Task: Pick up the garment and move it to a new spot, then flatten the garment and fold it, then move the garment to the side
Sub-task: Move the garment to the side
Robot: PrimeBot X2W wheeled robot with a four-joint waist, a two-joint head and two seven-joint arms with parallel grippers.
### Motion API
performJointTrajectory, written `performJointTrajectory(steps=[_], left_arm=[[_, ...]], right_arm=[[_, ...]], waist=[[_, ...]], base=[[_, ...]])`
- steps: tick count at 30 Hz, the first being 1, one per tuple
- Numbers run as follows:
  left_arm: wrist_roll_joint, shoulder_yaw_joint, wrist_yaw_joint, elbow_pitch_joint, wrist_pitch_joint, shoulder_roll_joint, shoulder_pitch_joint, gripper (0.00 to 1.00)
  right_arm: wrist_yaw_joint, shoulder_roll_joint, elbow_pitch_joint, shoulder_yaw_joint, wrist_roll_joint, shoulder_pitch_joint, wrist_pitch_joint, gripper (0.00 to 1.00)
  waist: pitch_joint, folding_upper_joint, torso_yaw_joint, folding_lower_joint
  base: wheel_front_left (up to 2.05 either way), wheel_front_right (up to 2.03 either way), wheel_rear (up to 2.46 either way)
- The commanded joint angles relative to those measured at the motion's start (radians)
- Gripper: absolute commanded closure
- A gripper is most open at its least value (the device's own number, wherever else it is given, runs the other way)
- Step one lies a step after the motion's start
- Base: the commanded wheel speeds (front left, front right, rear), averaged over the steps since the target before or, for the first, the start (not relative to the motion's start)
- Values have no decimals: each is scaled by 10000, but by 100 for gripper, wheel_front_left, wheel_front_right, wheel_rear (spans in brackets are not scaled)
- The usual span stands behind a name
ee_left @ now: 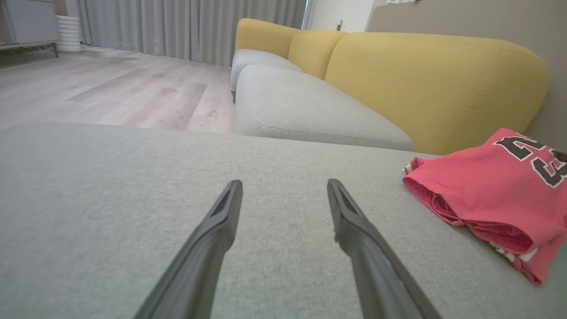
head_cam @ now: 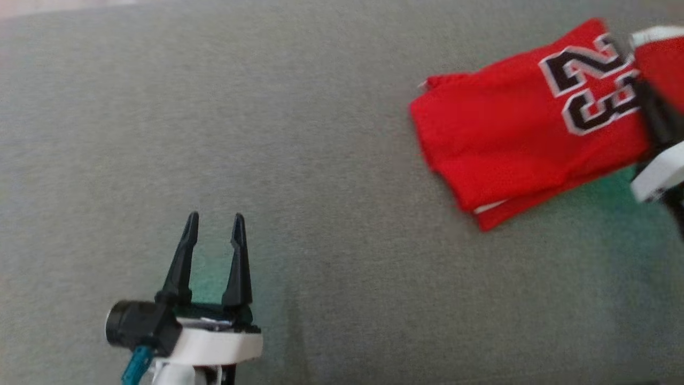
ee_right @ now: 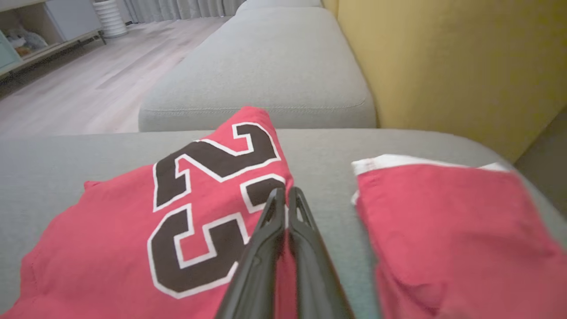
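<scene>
The head view is smeared, and at its right edge the right arm is cut off and blurred: a white casing and a dark streak across the cloth, with the fingertips impossible to pick out. The right wrist view is clearer. There the right gripper [ee_right: 286, 192] has its two dark fingers pressed together along their length, tips at the right-hand edge of the garment [ee_right: 110, 248] beside the black-and-white number 23 [ee_right: 208, 208]. Whether any cloth is caught between them cannot be made out. Right of the fingers lies a second red flap with white trim [ee_right: 443, 235], blurred and running off the frame, and its join to the folded part is hidden. The garment sits folded on the grey cushion [head_cam: 320, 160] at the far right, layered edges facing left and part of it cut off by the frame. The left gripper [head_cam: 215, 219] is at the near left, well apart from the garment, fingers spread wide and holding nothing, with bare cushion between them. Its own wrist view shows the garment at the right edge, with the yellow backrest [ee_left: 434, 84] behind it.
</scene>
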Motion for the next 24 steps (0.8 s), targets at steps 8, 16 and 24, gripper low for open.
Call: performJointTrajectory(steps=[8,16,24], left_arm=[[281,427,-249,-207,-65,-17,-626,0],[387,381,-391,-212,-65,-17,-1106,0],[355,475,-404,-349,-65,-17,-1340,0]], right_arm=[[-7,-1389,-1568,-1892,-649,-47,951,100],[-7,-1658,-2795,-4640,-1456,723,2241,100],[-7,-766,-4137,-6304,-2764,1544,3051,0]], waist=[[1034,0,-784,-2],[1702,0,-751,-2],[1691,0,-481,-2]], base=[[0,0,0],[0,0,0],[0,0,0]])
